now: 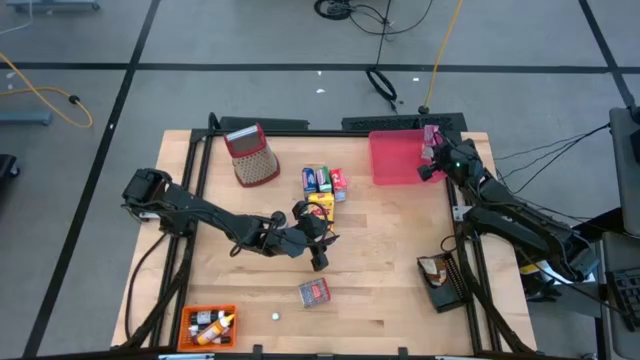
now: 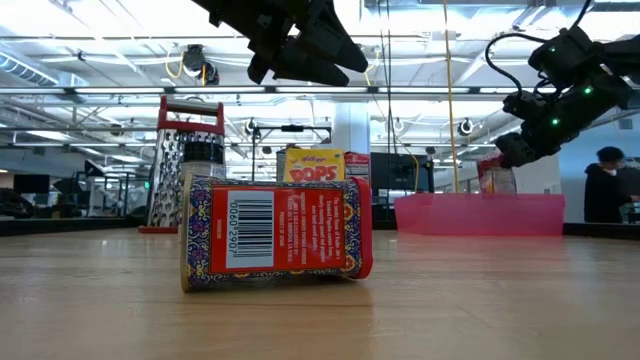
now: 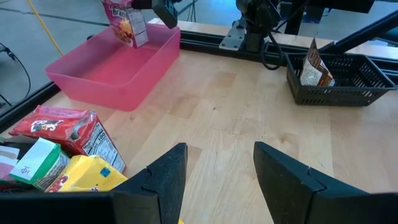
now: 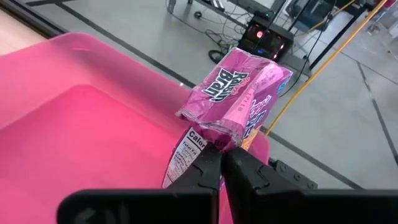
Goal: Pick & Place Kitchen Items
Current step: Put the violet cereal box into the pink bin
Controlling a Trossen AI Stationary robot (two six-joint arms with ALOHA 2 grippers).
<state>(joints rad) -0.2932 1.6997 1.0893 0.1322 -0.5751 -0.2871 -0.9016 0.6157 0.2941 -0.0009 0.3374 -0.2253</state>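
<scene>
Right gripper (image 4: 221, 167) is pinching a crinkled pink packet (image 4: 239, 99) above the smooth pink tray (image 1: 392, 158). Left gripper (image 3: 217, 171) is hovering agape, empty, over the woodgrain tabletop (image 1: 390, 250).

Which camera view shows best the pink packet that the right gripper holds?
The right wrist view: the pink packet is large near the middle, pinched by the right gripper over the pink tray. The left wrist view shows it small, the high view as a speck, the low view partly behind the tray wall.

A robotics lab: taped grey floor (image 1: 250, 40), loose cables (image 1: 385, 80), industrial ceiling lights (image 2: 120, 45) overhead.
</scene>
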